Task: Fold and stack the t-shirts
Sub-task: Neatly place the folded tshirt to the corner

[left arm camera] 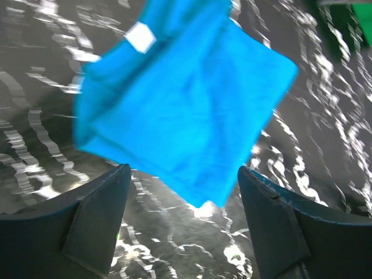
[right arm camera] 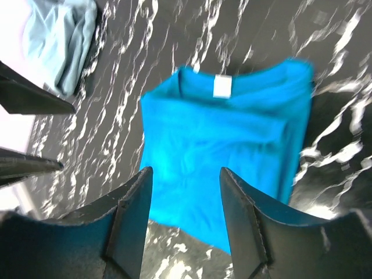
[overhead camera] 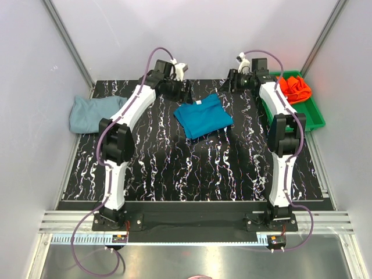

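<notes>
The teal-blue t-shirt lies folded into a rough square at the back middle of the table, its white neck tag facing up. It fills the left wrist view and the right wrist view. The pale grey-blue t-shirt lies folded flat at the table's left edge and shows in the right wrist view. The orange-red t-shirt lies crumpled in the green tray. My left gripper is open and empty just behind the teal shirt. My right gripper is open and empty above the shirt's far right side.
The table top is black marble-patterned. The green tray stands at the back right, beside the right arm. White walls and metal frame posts close in the sides and back. The tray's corner shows in the left wrist view.
</notes>
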Robot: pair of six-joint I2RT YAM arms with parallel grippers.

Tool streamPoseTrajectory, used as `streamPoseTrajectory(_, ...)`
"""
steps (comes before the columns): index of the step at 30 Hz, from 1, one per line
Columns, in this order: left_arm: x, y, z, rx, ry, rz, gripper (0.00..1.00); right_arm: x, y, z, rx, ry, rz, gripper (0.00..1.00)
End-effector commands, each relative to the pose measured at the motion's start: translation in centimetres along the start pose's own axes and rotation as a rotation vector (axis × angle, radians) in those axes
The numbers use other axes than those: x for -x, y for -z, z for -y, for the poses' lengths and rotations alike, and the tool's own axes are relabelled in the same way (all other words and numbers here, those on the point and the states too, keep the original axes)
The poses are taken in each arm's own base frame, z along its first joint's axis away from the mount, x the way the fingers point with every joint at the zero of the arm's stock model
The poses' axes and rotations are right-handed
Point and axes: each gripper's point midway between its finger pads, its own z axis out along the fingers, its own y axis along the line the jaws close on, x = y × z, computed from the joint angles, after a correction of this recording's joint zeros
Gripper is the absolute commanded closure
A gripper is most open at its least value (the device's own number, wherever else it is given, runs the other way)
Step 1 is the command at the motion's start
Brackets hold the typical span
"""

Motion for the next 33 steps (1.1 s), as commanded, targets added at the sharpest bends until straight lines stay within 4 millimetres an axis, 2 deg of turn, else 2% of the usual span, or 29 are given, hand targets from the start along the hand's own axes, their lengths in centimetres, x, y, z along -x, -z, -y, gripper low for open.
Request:
streamPoseTrajectory(1,-1.9,-1.6,3.2,-0.147,-0.009,-0.060,0.22,-3.3,-0.6,-0.7,0.088,-0.121,-0.082,0.43)
streamPoseTrajectory(4,-3.2,-3.3,5.2,-0.191,-0.026,-0.095,0.24,-4.3,-1.3,-0.2,0.099,-0.143,-0.105,0.44)
streamPoseTrajectory(9,-6.1,-5.9,7.8,-0.260,-0.020,-0.169,0.26,-4.4,-2.7,0.6,0.133,-0.160,-0.104,0.45)
streamPoseTrajectory(16,-9.8,-8.5,7.9,-0.284,0.023,-0.262,0.29,-3.8,-4.8,2.0,0.156,-0.191,-0.081,0.46)
streamPoseTrajectory(25,-13.0,-9.6,7.0,-0.270,0.099,-0.342,0.30,-3.7,-7.9,4.3,0.156,-0.221,-0.055,0.45)
streamPoseTrajectory(33,-14.5,-9.7,6.5,-0.245,0.098,-0.382,0.30,-1.3,-10.5,5.9,0.161,-0.226,0.031,0.43)
